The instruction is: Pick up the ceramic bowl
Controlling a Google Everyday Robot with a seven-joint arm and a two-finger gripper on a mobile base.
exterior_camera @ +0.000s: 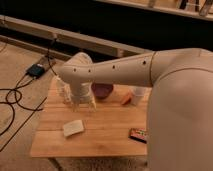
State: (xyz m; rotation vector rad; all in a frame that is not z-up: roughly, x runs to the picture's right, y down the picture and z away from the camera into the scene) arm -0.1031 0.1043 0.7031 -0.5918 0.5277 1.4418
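The ceramic bowl is dark maroon and sits on the wooden table near its far edge, partly hidden behind my arm. My gripper hangs just left of and in front of the bowl, pointing down over the table. It holds nothing that I can see. A white cup and a small orange thing stand to the right of the bowl.
A pale flat sponge-like piece lies at the front left of the table. A dark snack bar lies at the front right. A clear object stands left of the gripper. Cables and a black box lie on the floor at left.
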